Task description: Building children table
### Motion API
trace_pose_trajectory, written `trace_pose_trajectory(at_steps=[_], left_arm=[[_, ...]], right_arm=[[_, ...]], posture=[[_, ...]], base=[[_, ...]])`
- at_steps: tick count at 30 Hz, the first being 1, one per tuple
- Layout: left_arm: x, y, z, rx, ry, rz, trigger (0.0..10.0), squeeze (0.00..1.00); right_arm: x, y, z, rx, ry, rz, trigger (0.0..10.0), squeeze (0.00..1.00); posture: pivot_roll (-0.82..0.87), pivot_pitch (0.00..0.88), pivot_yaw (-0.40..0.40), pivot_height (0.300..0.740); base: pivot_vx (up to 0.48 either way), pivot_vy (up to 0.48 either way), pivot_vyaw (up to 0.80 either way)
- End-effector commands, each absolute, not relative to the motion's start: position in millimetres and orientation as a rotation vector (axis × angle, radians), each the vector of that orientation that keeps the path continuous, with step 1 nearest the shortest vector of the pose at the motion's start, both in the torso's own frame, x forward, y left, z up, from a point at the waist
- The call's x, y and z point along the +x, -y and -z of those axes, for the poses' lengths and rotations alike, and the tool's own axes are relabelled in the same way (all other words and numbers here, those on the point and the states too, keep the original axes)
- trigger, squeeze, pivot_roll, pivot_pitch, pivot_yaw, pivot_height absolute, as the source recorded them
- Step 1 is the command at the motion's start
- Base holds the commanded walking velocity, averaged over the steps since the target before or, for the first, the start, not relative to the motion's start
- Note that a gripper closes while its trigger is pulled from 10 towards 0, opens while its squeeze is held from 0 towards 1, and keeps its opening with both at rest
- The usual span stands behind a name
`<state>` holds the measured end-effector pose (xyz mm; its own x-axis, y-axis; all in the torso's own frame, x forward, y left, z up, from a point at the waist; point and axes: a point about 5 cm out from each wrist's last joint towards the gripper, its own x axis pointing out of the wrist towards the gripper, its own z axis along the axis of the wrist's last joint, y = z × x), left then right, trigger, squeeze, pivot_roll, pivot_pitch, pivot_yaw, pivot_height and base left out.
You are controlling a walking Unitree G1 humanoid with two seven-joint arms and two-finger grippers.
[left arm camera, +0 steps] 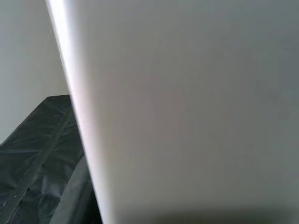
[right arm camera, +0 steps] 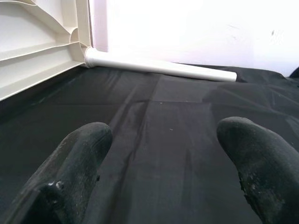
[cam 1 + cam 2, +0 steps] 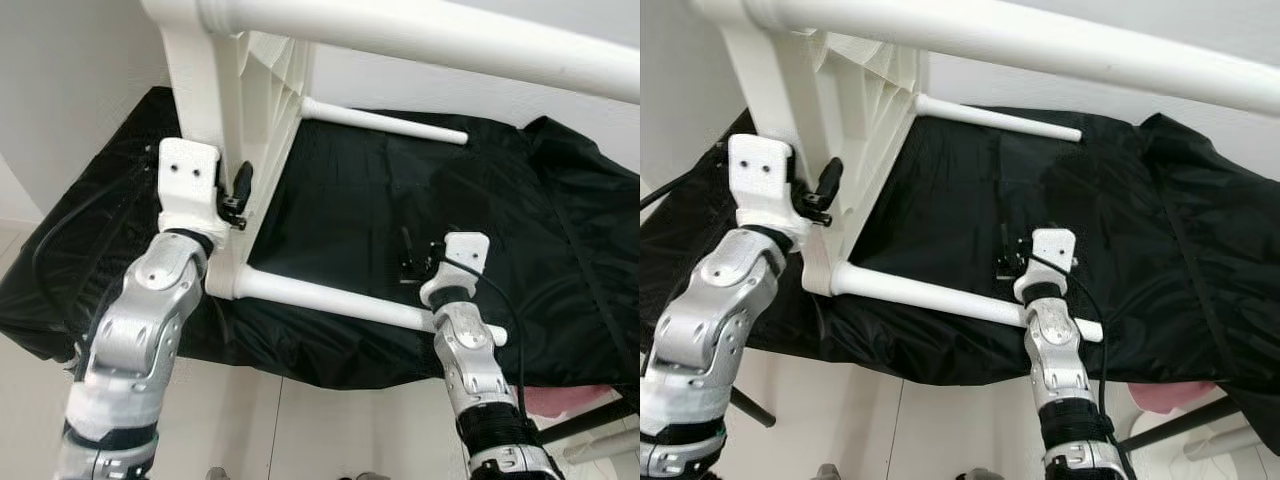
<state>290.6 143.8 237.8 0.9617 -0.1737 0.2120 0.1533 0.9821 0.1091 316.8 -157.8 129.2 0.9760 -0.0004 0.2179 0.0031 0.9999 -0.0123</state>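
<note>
A white plastic children's table (image 3: 268,80) stands tipped on its side on a black sheet (image 3: 540,230), its ribbed underside facing right. Three legs are fitted: a near one (image 3: 330,298), a far one (image 3: 385,120) and an upper one (image 3: 450,40) passing close overhead. My left gripper (image 3: 238,195) is shut on the table's edge, with one black finger lying against the underside; its wrist view is mostly a blurred white surface (image 1: 187,112). My right gripper (image 2: 163,154) hovers open over the sheet just beyond the near leg, its fingers (image 2: 79,154) wide apart and holding nothing.
The sheet covers a raised surface that ends at a near edge (image 3: 300,365) above the pale floor. A white wall (image 3: 70,80) rises to the left and behind. A pink item (image 3: 575,400) and a dark rod (image 3: 1180,425) lie at the lower right.
</note>
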Motion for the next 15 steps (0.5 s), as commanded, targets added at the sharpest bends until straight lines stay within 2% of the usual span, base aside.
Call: trace_pose_trajectory(at_steps=[1,7,10,11,15], left_arm=[[285,-164,-248,0.108,0.269,0.022,0.0,0.00],[279,-186,-242,0.157,0.251,-0.075,0.0,0.00],[278,-189,-241,0.161,0.248,-0.087,0.0,0.00],[276,-201,-243,0.166,0.252,-0.141,0.0,0.00],[274,-207,-243,0.167,0.251,-0.170,0.0,0.00]], right_arm=[[318,158,-128,-0.013,0.220,-0.004,10.0,0.00],[321,156,-127,-0.010,0.216,-0.024,10.0,0.00],[322,155,-127,-0.010,0.216,-0.028,10.0,0.00],[323,154,-127,-0.012,0.218,-0.037,10.0,0.00],[324,154,-128,-0.014,0.219,-0.040,10.0,0.00]], posture=[[0.10,0.000,-0.076,0.740],[0.12,0.000,-0.095,0.740],[0.12,0.000,-0.095,0.740],[0.12,0.002,-0.105,0.740],[0.12,0.003,-0.109,0.740]], base=[[0.000,0.000,0.00],[0.000,0.000,0.00],[0.000,0.000,0.00],[0.000,0.000,0.00],[0.000,0.000,0.00]])
